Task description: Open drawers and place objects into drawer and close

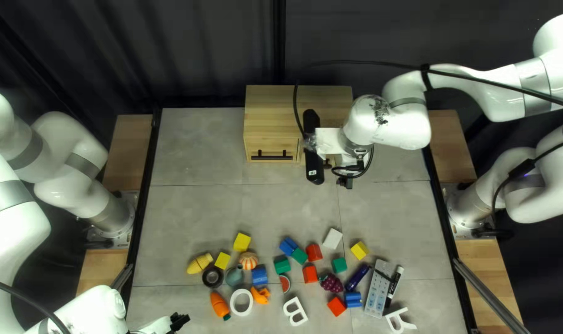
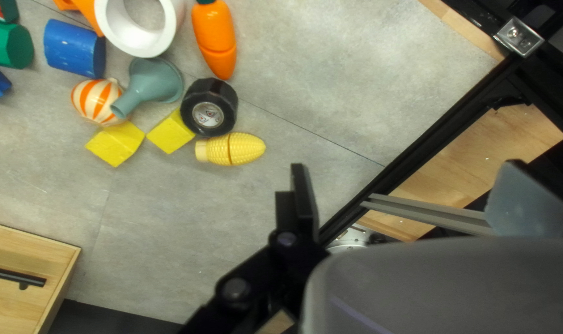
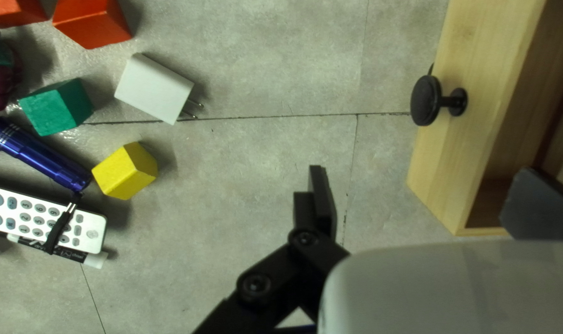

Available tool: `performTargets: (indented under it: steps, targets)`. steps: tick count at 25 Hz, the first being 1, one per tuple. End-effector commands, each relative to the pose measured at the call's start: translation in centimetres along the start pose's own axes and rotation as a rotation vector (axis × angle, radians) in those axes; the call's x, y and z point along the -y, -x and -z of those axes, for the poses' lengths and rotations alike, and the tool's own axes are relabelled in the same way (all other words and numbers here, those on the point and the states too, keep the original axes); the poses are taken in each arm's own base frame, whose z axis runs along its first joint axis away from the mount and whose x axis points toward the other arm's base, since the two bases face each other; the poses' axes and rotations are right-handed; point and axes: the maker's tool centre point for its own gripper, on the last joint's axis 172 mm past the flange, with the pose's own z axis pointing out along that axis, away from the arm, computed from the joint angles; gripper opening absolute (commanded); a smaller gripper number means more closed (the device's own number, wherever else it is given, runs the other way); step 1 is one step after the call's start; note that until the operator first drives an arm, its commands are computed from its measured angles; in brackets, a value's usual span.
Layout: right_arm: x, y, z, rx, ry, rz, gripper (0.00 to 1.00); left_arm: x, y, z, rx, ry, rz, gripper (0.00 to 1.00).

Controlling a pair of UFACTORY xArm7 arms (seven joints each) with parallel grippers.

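Knobbed drawer is already open; filling and closing are to do. Left pincer and right pincer: wide open, empty.

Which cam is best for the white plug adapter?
Right wrist view: adapter appears large, with its metal prongs showing. Top left view shows it as a small white block, prongs not discernible. Left wrist view doesn't show it.

On the worktop, the drawer cabinet stands behind the power adapter; the remote control lies right of the flashlight.
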Motion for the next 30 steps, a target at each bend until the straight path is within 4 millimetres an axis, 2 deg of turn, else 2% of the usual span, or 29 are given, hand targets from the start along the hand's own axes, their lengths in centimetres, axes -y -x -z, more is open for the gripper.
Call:
performTargets:
  steps: [1,12,30]
  targets:
    - [-0.7,0.3,-0.1,-0.012,0.003,0.0,1.0,0.0,0.0,0.0,0.0,0.0,0.0,1.0]
    - [-2.0,-0.1,-2.3,0.017,-0.007,-0.019,1.0,0.0,0.0,0.0,0.0,0.0,0.0,1.0]
    - [-3.3,-0.9,-3.4,0.034,0.005,-0.021,1.0,0.0,0.0,0.0,0.0,0.0,0.0,1.0]
